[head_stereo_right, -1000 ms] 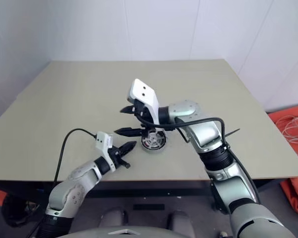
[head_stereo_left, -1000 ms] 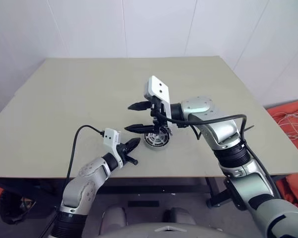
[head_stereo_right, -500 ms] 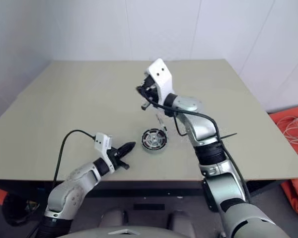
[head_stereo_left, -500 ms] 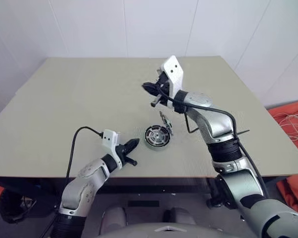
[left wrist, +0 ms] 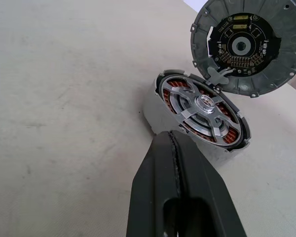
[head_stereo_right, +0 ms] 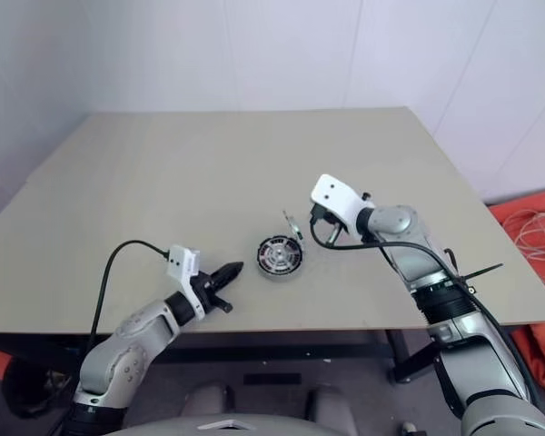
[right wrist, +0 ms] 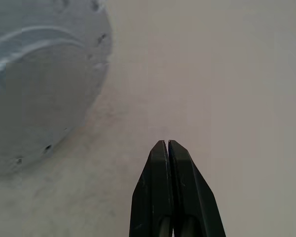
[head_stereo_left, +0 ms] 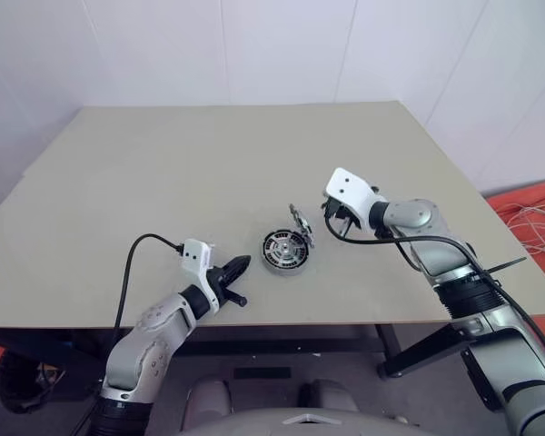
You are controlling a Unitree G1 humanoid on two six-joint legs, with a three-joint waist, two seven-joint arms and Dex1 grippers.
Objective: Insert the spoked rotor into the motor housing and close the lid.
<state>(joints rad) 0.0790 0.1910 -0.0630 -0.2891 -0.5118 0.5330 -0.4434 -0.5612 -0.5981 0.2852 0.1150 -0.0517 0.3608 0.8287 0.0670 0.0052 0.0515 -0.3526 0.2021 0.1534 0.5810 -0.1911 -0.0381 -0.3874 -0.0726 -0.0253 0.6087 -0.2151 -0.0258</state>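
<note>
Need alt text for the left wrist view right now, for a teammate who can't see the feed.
The spoked rotor sits inside the motor housing, copper windings showing between its spokes. The lid stands tilted open against the housing's far edge, its inner circuit face showing. The shut left tool points at the housing from close by, over the beige table.

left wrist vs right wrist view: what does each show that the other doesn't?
Left wrist view: the motor housing with copper windings and the spoked rotor seated inside, plus the lid's inner face, standing open and tilted at the housing's far edge. The left gripper is shut and empty just short of the housing.

Right wrist view: the lid's plain grey outer face, with small holes, and the right gripper, shut and empty beside it.

Both: the lid and the beige table.
</note>
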